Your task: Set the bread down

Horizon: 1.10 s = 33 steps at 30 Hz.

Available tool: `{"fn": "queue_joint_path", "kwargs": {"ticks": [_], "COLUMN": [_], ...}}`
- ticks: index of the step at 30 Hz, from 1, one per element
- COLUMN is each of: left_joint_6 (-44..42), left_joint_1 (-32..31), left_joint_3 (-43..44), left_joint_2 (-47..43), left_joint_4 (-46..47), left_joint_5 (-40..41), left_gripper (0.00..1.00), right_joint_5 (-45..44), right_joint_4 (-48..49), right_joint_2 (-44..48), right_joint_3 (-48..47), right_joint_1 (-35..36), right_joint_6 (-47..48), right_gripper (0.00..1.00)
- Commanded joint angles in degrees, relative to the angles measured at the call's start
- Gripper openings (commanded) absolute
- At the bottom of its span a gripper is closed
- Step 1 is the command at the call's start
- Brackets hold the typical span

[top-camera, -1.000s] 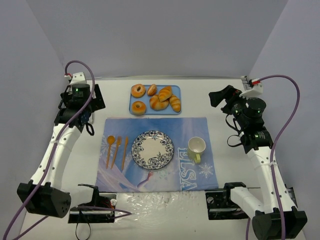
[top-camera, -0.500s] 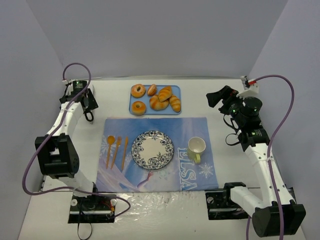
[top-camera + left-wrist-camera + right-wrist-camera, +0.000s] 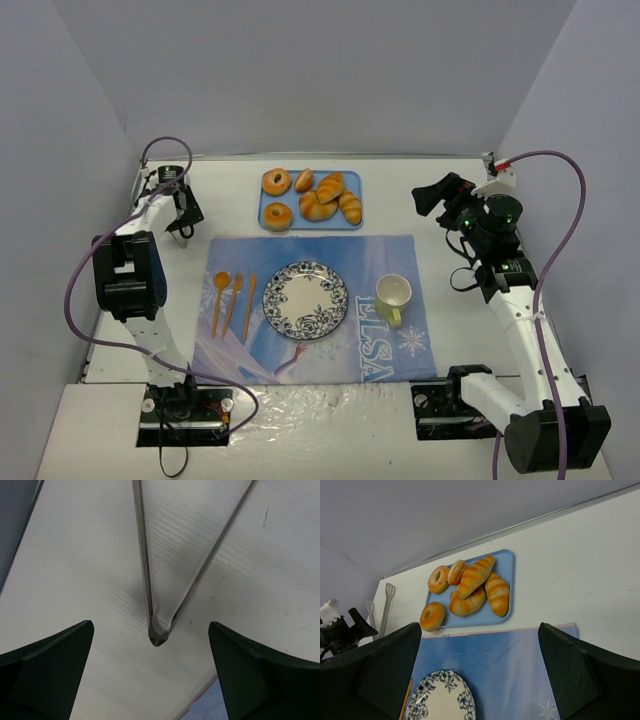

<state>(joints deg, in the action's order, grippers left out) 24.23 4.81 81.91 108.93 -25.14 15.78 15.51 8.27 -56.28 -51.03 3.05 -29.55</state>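
The left end effector (image 3: pixel 150 626), wide open and empty, straddles the hinge of the metal tongs (image 3: pixel 141 555) lying on the surface at far left. The right end effector (image 3: pixel 480 625) is also open and empty. The bread (image 3: pixel 277 215) fills the blue tray (image 3: pixel 353 176), so the step in hand looks like fetching the tongs, which calls for lowering and closing on them.

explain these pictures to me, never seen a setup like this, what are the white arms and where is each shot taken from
These are two robot arms bolted at a table's near edge. The wide picture looks down from above and behind them; the other two come from a camera on each wrist, so the dark shapes in the bottom corners are that arm's own fingers. On the table: a blue tray with two ring breads and crescent rolls, a mat with an empty plate, a yellow cup and orange cutlery. Tongs lie on the bare table. The left tool hangs open over them, not gripping; the right tool is open too. Nothing is held.
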Motion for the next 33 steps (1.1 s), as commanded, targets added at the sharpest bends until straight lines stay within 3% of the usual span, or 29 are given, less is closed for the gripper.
{"fn": "queue_joint_path", "kwargs": {"ticks": [1,33], "left_joint_6": [-0.4,-3.8], "left_joint_1": [1.7,5.0], "left_joint_3": [4.7,14.1], "left_joint_2": [0.2,13.4], "left_joint_4": [3.6,1.9], "left_joint_5": [-0.9,-7.6], "left_gripper": [0.97,0.97], "right_joint_5": [-0.1,0.0], "right_joint_4": [6.9,9.3], "right_joint_2": [-0.7,0.0], "right_joint_3": [0.5,3.6], "right_joint_1": [0.0,0.0], "right_joint_6": [0.7,0.2], "right_gripper": [1.0,1.0]}}
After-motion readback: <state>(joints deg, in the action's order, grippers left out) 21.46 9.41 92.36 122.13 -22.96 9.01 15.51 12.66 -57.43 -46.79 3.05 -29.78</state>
